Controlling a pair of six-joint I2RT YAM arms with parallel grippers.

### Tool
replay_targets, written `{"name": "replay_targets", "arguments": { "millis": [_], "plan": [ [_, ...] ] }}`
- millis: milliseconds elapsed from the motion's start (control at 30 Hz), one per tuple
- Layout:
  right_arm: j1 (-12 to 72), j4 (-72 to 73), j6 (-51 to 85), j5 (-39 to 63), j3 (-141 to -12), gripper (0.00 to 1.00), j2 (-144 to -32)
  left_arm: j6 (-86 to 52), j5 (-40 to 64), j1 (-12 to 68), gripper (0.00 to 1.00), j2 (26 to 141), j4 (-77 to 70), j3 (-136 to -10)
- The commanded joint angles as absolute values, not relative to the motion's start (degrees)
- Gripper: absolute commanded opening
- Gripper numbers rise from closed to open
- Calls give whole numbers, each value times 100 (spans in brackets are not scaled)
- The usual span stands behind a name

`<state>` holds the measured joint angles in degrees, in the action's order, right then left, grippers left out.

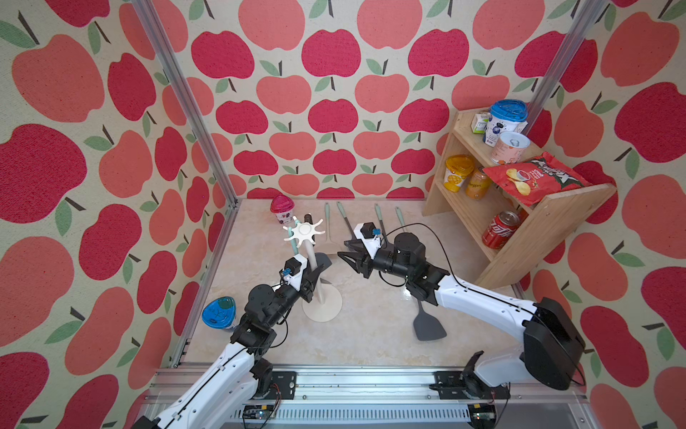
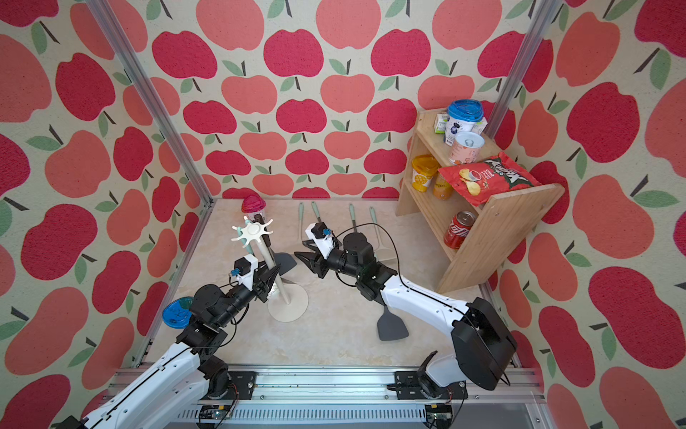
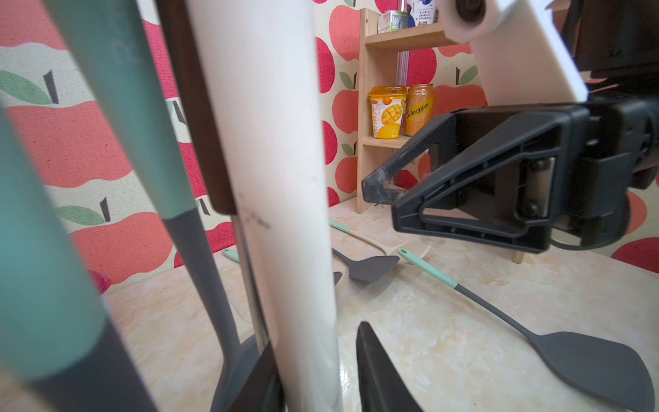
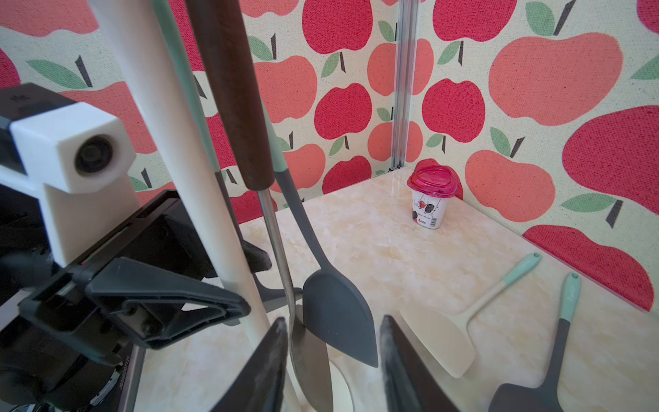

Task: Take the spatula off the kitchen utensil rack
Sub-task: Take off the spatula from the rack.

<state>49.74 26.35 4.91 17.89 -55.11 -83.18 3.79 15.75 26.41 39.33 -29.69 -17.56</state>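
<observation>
Spatula (image 4: 338, 321), grey-bladed and teal-handled, hangs from the star top (image 1: 304, 231) of the kitchen utensil rack (image 1: 326, 310), which stands at about 9 o'clock on the marble table (image 1: 371, 345); the left gripper (image 1: 315, 276), reaching in from 7 o'clock, has its jaws on either side of the cream pole (image 3: 271, 178), though whether they pinch it I cannot tell; the right gripper (image 1: 342, 248) hovers at the rack's 3 o'clock, jaws apart and empty, pointed at the hanging blades. The step in hand looks to be the grasp; done well, the right jaws would close on the spatula's narrow neck rather than its blade, and take it alone, since a wood-handled metal turner (image 4: 231, 89) hangs just beside it and a second teal handle (image 4: 178, 71) hangs behind the pole; the handle would then need lifting clear of its hook arm before any pull outward, with the left arm steadying the rack against tipping. Room looks best toward 3 o'clock, where bare marble lies between rack and wooden shelf (image 1: 549, 230); a row of utensils (image 1: 345, 223) lies at 12 to 1 o'clock, a grey turner (image 1: 428, 328) at 5 o'clock partly under the right arm, a red-lidded cup (image 1: 282, 208) at 11 o'clock, and the side wall stands near at 9 o'clock.
</observation>
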Motion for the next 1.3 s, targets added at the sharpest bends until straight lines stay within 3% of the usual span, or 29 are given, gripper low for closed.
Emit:
{"name": "replay_targets", "arguments": {
  "millis": [0,300,867,1267],
  "plan": [
    [4888,2906,624,2145,-5783,45,-8531,456,2117,2663,30,4121,-3312,-2010],
    [4869,3054,611,2677,-6073,44,-8842,729,2828,2605,1,4331,-2750,-2369],
    [4860,3140,562,3219,-5875,46,-8181,633,3691,2075,0,3767,-1584,-2741],
    [4903,3234,642,3508,-6111,46,-8344,565,3744,2076,0,3829,-1630,-2648]
  ]
}}
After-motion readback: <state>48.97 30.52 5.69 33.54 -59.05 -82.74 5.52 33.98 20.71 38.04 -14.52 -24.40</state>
